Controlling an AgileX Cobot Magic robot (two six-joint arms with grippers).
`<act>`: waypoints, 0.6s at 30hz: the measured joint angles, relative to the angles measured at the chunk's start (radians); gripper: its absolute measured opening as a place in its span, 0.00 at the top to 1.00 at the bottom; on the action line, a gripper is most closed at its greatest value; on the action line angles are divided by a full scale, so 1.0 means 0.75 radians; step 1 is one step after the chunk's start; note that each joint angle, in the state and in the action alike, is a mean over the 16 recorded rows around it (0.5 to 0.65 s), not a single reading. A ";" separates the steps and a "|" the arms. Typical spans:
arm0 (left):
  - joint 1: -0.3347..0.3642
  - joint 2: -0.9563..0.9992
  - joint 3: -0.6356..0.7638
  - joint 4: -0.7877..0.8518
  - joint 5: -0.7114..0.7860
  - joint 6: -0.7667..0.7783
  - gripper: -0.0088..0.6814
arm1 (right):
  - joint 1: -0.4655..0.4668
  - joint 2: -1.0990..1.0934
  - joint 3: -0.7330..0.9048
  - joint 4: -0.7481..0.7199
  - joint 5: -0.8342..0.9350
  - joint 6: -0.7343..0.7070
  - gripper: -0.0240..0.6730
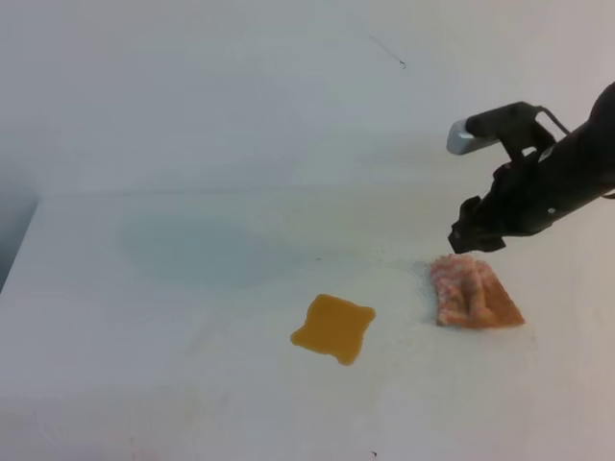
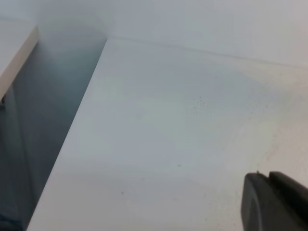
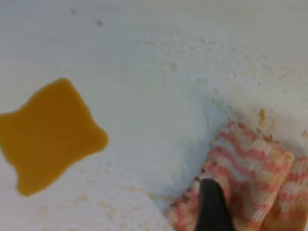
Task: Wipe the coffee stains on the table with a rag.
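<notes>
Exterior high | right hand above rag, grip unclear | coffee stains beside

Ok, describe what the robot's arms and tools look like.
The right arm is matte black and bulky, with a grey, rounded camera module on top and a thin dark cable looping behind it. Its right tool is black and blocky; the wrist view shows one narrow black finger. Of the left tool, only a black rounded corner shows.
</notes>
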 joint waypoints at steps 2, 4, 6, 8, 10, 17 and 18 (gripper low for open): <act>0.000 0.002 0.000 0.000 0.000 0.000 0.99 | 0.000 0.047 -0.001 -0.025 -0.023 0.000 0.38; 0.000 0.002 0.000 0.000 0.000 0.000 0.99 | 0.000 0.091 -0.001 -0.047 -0.040 0.000 0.37; 0.000 0.002 0.000 0.000 0.000 0.000 0.99 | 0.000 0.130 -0.001 -0.066 -0.054 0.000 0.37; 0.000 0.002 0.000 0.000 0.000 0.000 0.99 | 0.000 0.164 -0.001 -0.079 -0.062 0.000 0.37; 0.000 0.005 0.000 0.000 0.000 0.000 0.99 | 0.000 0.194 -0.001 -0.085 -0.065 0.000 0.38; 0.000 -0.005 0.000 0.000 0.000 0.000 0.99 | 0.000 0.265 -0.004 -0.088 -0.042 0.000 0.53; 0.000 -0.007 0.000 0.000 0.000 0.000 0.99 | 0.000 0.271 -0.007 -0.088 -0.034 0.001 0.57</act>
